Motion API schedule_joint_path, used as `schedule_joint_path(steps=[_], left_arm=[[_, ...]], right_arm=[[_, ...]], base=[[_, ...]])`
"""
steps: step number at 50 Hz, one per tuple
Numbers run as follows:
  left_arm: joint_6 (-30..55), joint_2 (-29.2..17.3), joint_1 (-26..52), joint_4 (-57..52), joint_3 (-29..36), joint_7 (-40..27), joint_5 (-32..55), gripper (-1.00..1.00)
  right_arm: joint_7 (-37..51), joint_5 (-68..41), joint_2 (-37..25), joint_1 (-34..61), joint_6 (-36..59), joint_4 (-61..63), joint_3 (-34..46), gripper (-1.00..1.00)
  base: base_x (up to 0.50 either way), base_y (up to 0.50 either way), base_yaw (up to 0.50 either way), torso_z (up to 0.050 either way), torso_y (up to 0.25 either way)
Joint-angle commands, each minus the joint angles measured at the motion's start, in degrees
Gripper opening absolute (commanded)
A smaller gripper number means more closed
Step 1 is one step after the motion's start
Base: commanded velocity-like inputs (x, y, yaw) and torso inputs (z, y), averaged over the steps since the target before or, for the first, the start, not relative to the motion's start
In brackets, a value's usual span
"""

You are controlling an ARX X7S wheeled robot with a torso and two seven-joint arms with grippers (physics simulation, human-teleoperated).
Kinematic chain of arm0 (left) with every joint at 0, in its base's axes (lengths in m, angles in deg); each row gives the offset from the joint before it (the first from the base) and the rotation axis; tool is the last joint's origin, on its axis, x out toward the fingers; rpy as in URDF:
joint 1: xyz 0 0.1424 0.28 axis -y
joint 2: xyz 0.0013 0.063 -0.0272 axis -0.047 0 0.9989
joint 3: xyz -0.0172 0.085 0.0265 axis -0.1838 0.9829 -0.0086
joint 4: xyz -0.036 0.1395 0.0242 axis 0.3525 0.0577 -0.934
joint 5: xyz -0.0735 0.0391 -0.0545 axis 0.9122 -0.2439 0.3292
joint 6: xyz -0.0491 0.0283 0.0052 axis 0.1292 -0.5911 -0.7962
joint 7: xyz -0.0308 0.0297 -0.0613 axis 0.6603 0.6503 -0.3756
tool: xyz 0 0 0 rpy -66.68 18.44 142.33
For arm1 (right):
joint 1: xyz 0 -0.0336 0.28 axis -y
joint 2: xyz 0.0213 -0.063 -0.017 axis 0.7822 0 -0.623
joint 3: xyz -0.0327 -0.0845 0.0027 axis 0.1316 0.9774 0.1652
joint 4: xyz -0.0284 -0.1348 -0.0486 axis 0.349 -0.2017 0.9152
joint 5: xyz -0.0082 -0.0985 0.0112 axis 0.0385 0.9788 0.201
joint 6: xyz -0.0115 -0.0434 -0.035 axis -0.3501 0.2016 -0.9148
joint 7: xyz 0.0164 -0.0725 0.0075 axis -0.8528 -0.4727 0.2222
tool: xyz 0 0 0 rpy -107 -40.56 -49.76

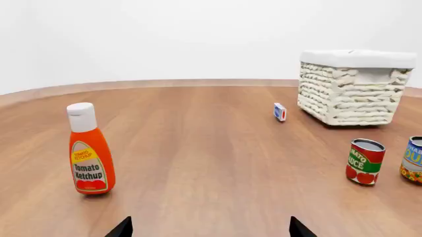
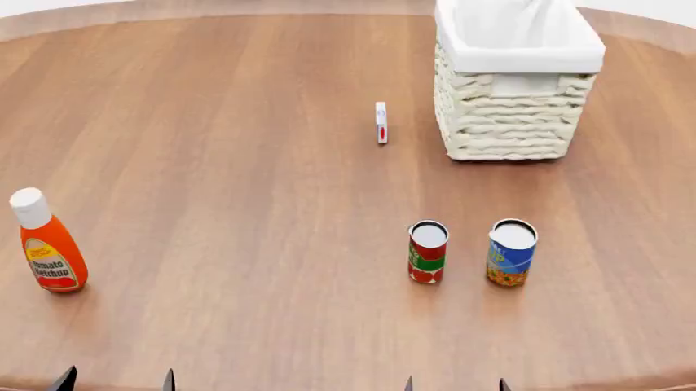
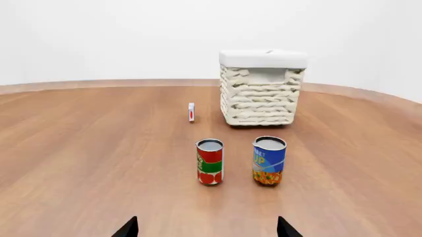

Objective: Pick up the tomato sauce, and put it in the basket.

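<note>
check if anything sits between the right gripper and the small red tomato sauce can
Nothing visible does: bare wooden table lies between the right gripper and the red-and-green tomato sauce can. The blue-and-yellow can stands beside it, apart.

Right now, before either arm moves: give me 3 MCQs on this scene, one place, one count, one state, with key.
1. The tomato sauce can stands where, in the head view?
A. Inside the basket
B. Just left of the blue-and-yellow can
C. Touching the ketchup bottle

2. How many cans are on the table?
A. Two
B. Four
C. Five

3. State of the ketchup bottle?
A. Lying flat
B. Upright, cap on
C. Held by a gripper

Key: B, it stands beside the blue-and-yellow can, apart from the basket; A, only those two show; B, it stands untouched on the table.
</note>
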Motion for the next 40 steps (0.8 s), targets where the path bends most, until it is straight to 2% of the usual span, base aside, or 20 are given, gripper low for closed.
schedule_joint_path(steps=[1,5,7,12,25,27,28,33,35,37,40], left_arm=[[0.0,-0.57,0.0,0.0,0.64,-0.64,0.56,1.0],[-2.89,-1.86,-2.26,-3.49,2.51,-0.14,0.89,1.0],[-4.82,-1.72,-3.63,-5.64,2.57,-2.35,0.11,1.0],[-7.21,-3.17,-8.3,-13.71,3.62,-2.45,0.55,1.0],[-7.99,-4.59,-15.69,-28.78,0.82,-5.18,7.47,1.0],[-7.78,-4.96,-16.2,-29.85,0.65,-5.4,8.06,1.0],[-8.32,-5.13,-16.8,-30.77,0.27,-5.33,9.29,1.0],[-7.82,-5.73,-17.65,-32.92,-0.08,-6.0,10.91,1.0],[-8.0,-5.87,-17.68,-32.99,-0.07,-6.19,11.12,1.0],[-7.77,-6.07,-17.62,-33.01,0.01,-6.3,11.62,1.0],[-8.0,-6.2,-17.68,-32.87,0.43,-6.48,11.46,1.0]], right_arm=[[0.72,-0.54,-0.54,0.0,0.0,0.0,0.72,1.0],[2.23,-1.1,-1.31,-2.55,0.14,6.19,1.36,1.0],[1.87,-3.34,-1.67,-4.04,5.03,11.25,1.94,1.0],[8.09,1.19,-1.59,-7.75,6.16,20.36,3.69,1.0],[10.81,2.61,-4.61,-12.83,7.6,33.32,5.23,1.0],[10.05,5.07,-6.61,-13.91,3.94,33.87,7.06,1.0],[9.66,5.81,-7.04,-14.65,6.11,36.02,7.45,1.0],[9.55,5.59,-8.65,-16.16,0.75,37.9,7.73,1.0],[10.12,6.21,-9.45,-16.55,-4.73,36.61,7.79,1.0],[10.76,5.15,-8.62,-16.62,-2.07,37.82,7.15,1.0],[10.55,5.62,-9.52,-17.47,-4.41,37.96,7.83,1.0]], base=[[0.0,0.0,0.0,0.0,0.0],[0.0,0.0,0.0,0.0,0.0],[0.0,0.0,0.0,0.0,0.0],[0.0,0.0,0.0,0.0,0.0],[0.0,0.0,0.0,0.0,0.0],[0.0,0.0,0.0,0.0,0.0],[0.0,0.0,0.0,0.0,0.0],[0.0,0.0,0.0,0.0,0.0],[0.01,0.0,0.0,0.0,0.0],[0.11,0.0,0.0,0.0,0.0],[0.07,0.0,0.0,0.0,0.0]])
